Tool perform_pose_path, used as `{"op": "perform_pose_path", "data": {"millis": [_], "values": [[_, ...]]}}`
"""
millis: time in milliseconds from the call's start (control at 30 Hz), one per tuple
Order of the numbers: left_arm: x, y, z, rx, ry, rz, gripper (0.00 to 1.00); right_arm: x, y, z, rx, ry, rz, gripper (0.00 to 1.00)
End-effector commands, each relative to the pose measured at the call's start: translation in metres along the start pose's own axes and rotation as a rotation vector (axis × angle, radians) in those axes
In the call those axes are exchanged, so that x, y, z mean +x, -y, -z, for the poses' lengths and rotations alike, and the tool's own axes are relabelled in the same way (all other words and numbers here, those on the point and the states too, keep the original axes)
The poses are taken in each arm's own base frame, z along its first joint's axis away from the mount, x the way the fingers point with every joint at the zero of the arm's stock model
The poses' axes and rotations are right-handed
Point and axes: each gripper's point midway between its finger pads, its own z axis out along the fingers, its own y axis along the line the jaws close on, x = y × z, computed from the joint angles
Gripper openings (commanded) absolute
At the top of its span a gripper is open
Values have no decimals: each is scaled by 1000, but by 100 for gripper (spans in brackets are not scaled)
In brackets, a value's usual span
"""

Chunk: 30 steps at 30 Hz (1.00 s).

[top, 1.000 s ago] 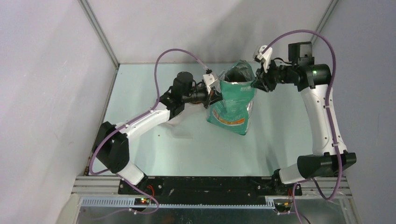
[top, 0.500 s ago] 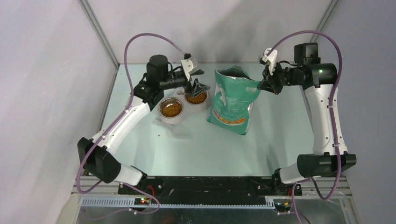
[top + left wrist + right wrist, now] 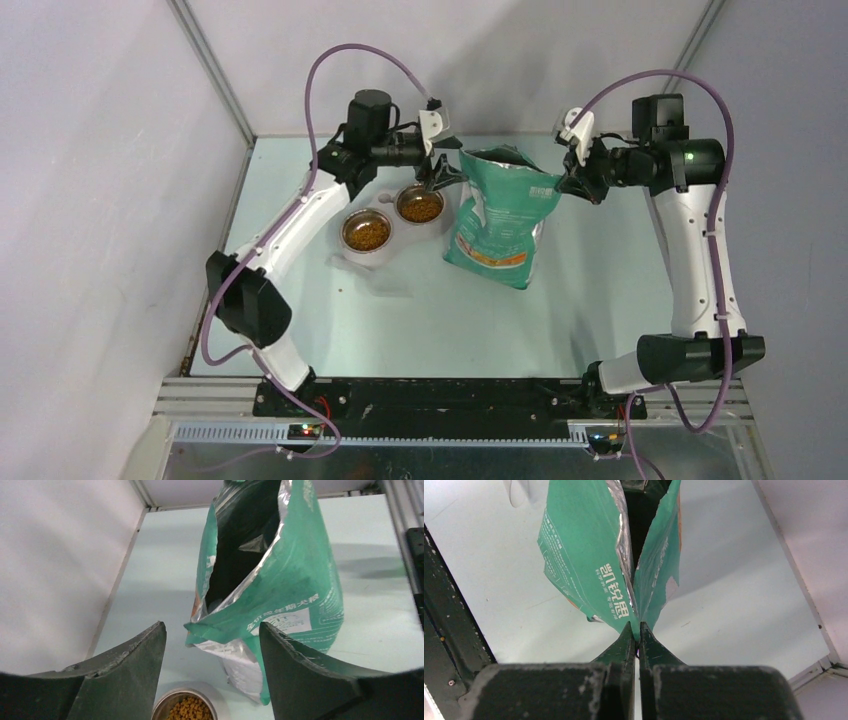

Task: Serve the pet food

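Swinging back from over the bowls, the left gripper (image 3: 443,176) now hangs just left of the bag's (image 3: 500,222) open top, above the bowl nearer the bag. Its jaws are spread wide and hold nothing. The pet food (image 3: 420,208) fills two steel bowls (image 3: 344,233) standing to the left of the bag, the nearer one just beside it. From the left wrist, kibble shows in one bowl low between the two fingers (image 3: 135,665), apart from them, with the bag's dark, foil-lined mouth ahead. On the bag's right side, the right gripper (image 3: 572,186) is pinched tight on the upper edge, as it was half a second ago. The bag stands upright with its mouth gaping.
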Motion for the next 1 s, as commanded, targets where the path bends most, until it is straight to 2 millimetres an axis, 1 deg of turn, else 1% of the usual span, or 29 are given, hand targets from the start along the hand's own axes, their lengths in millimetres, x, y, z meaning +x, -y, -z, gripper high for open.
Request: {"op": "perform_pose_path", "data": {"millis": [0,33,67,167,233,267,300,333,367,433,467,500,533,567,600,633,667,700,733,767,800,833,867,900,967], "values": [[-30,17,1,119,60,-69,71,-10,10,30,133,6,129,0],[-27,20,0,145,59,-49,69,-9,10,30,134,5,131,0],[-31,21,-1,153,66,-41,65,-8,9,30,134,3,130,0],[-35,24,-2,169,85,-18,57,-6,8,30,133,-1,126,0],[-37,23,-3,170,91,-7,50,-4,7,30,133,-2,124,0],[-37,23,-3,170,91,1,44,-4,8,30,136,0,126,0],[-34,23,-4,169,85,10,41,-4,8,30,136,0,125,0],[-34,23,-3,169,82,14,32,-4,9,30,138,0,126,0],[-32,23,-3,168,70,27,29,-3,9,30,138,2,127,0],[-30,23,2,165,52,38,13,-4,10,30,138,4,129,0],[-28,24,4,164,40,45,10,-4,10,30,138,8,132,0],[-28,22,8,156,35,52,4,-1,16,34,157,7,118,0],[-29,22,13,148,28,65,2,-1,17,36,160,12,114,0],[-28,16,20,123,22,95,1,-1,21,40,172,15,109,0],[-32,11,27,86,19,105,0,-2,19,41,162,26,102,0],[-28,4,35,47,10,161,0,-2,23,46,174,30,97,0],[-35,-3,43,1,23,153,0,-3,21,47,162,42,90,0],[-26,-6,49,-27,12,200,0,-2,23,50,167,46,86,0],[-38,-9,58,-67,37,170,0,-3,22,50,160,57,78,0],[-30,-6,58,-76,31,207,0,-6,24,49,164,72,82,0],[-41,-5,62,-93,64,180,0,-7,21,45,148,88,59,0],[-44,1,62,-91,81,200,0,-12,22,43,153,104,68,0],[-45,3,61,-88,87,211,0,-13,18,37,133,111,56,0],[-47,10,59,-77,92,240,0,-14,18,33,128,115,61,0],[-50,17,55,-65,101,267,0,-13,14,23,103,105,63,0]]}}
